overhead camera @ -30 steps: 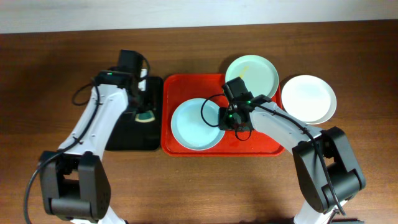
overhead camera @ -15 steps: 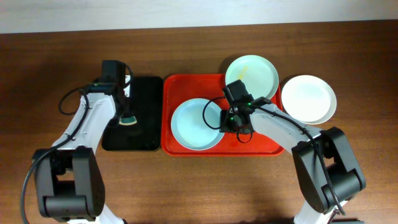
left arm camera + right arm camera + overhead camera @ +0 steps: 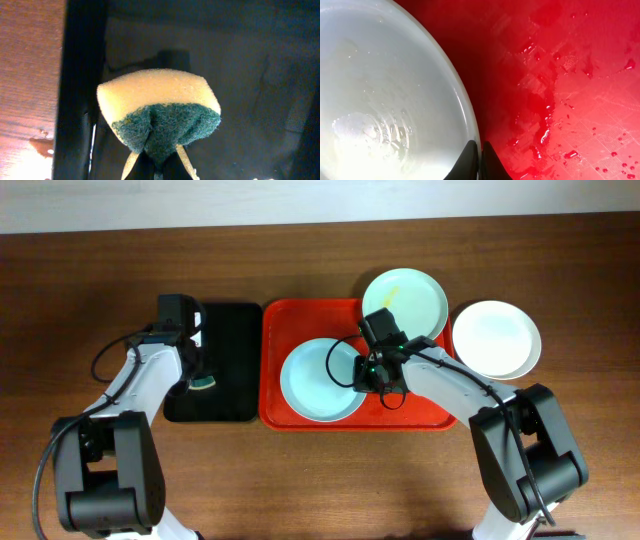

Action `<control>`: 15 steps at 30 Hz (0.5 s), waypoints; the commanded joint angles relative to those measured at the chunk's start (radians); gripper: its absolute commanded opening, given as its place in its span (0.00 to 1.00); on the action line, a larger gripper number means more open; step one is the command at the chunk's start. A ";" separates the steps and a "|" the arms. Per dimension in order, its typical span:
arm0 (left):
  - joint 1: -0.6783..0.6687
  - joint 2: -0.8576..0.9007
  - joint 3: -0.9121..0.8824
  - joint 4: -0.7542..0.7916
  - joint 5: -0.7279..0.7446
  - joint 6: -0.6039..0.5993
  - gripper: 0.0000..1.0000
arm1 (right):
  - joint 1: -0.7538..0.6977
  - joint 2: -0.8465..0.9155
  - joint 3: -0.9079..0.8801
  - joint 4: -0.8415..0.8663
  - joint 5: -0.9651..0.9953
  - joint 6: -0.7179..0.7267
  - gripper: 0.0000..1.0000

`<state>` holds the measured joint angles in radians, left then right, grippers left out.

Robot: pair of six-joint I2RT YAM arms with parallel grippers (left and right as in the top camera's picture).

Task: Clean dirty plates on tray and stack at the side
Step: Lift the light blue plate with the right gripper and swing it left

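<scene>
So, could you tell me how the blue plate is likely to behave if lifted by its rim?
Probably slippery: the blue plate and tray look wet. Likely stiff: its rim shows no bending. Pinched at one edge by the right tool, it may tilt.

The tray (image 3: pixel 300 320) is gleaming glossy red, speckled with wet droplets. The pale blue plate (image 3: pixel 305 385) is looking even-toned, and the mint green plate (image 3: pixel 415 300) is carrying a faint yellow streak. The white plate (image 3: pixel 496 338) is showing plain. The sponge (image 3: pixel 157 95) is showing yellow foam over dark green scrub, against the black tray (image 3: pixel 235 340) and the brown wood-grain table (image 3: pixel 300 480).
</scene>
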<state>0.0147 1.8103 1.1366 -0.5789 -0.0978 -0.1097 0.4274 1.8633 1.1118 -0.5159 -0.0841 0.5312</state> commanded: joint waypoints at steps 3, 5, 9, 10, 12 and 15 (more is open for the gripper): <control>0.003 -0.010 -0.001 -0.010 -0.037 -0.059 0.00 | 0.003 -0.009 -0.009 0.020 0.013 0.001 0.04; 0.003 -0.010 -0.001 -0.011 -0.037 -0.058 0.00 | 0.002 -0.010 0.011 0.019 -0.003 0.000 0.04; 0.003 -0.010 -0.001 -0.013 -0.037 -0.058 0.00 | -0.015 -0.014 0.096 -0.005 -0.182 -0.026 0.04; 0.003 -0.010 -0.001 -0.013 -0.037 -0.058 0.01 | -0.023 -0.014 0.122 -0.019 -0.232 -0.026 0.04; 0.003 -0.010 -0.001 -0.017 -0.037 -0.058 0.01 | -0.037 -0.014 0.171 -0.046 -0.310 -0.025 0.04; 0.003 -0.010 -0.001 -0.017 -0.038 -0.058 0.01 | -0.042 -0.014 0.222 -0.089 -0.332 -0.025 0.04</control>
<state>0.0147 1.8103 1.1366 -0.5941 -0.1246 -0.1547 0.3977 1.8633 1.2724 -0.5804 -0.3206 0.5148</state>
